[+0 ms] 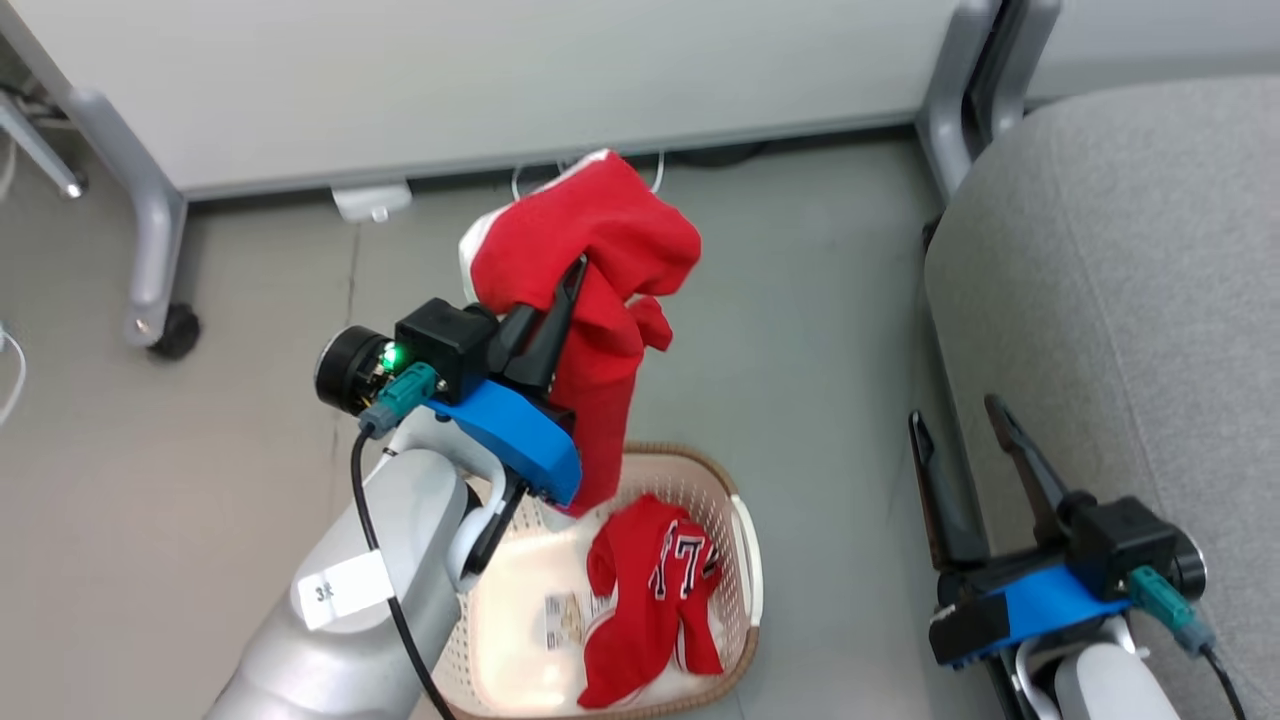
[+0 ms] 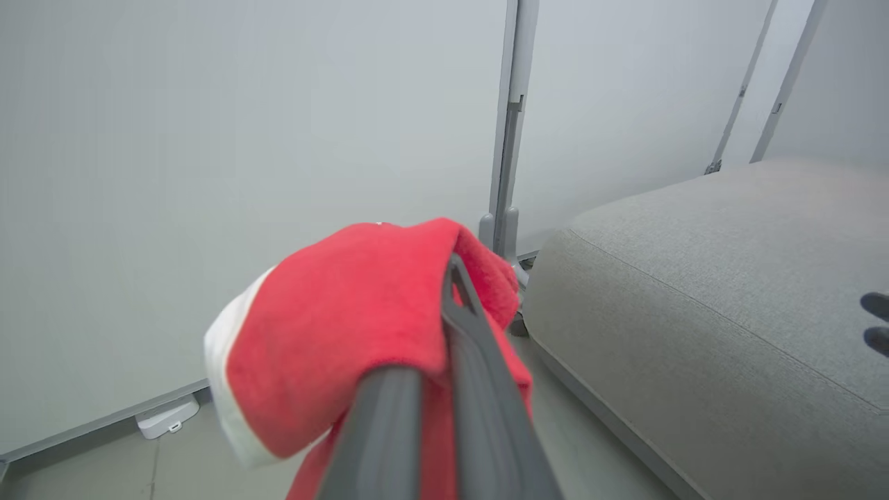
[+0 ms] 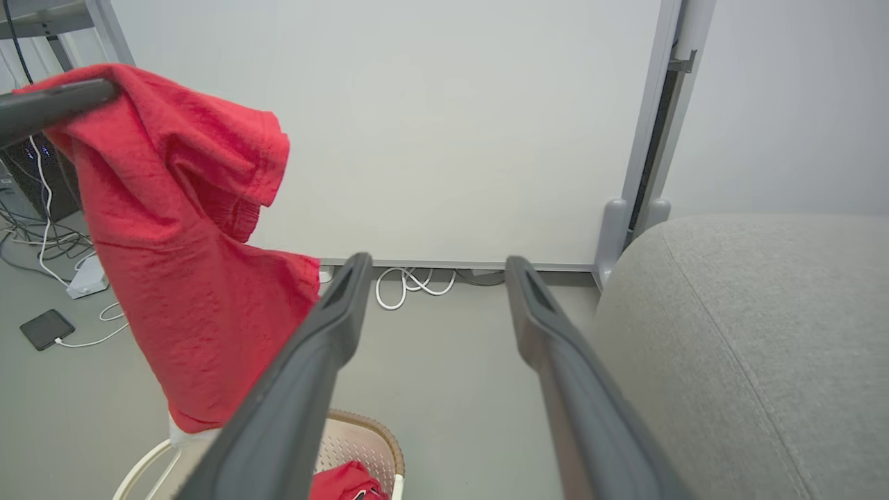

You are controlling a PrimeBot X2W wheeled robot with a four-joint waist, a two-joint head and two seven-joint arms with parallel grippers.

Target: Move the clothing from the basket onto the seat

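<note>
a plain red jersey (image 1: 600,290) hangs bunched above the basket (image 1: 690,462); a numbered jersey (image 1: 650,600) (red, white trim) lies crumpled inside. the grey seat (image 1: 1120,280) stands rightward.

We seem to be in a robotics lab or test room dressed as a home corner. Across the top of the head view, pale partition panels (image 1: 480,80) stand on grey legs with a caster (image 1: 176,333) over a bare grey floor (image 1: 820,350). In the right wrist view, loose cables (image 3: 413,283) lie at centre, a dark box with small lights (image 3: 42,194) stands at far left, and a grey upholstered seat (image 3: 750,347) sits at right.
</note>
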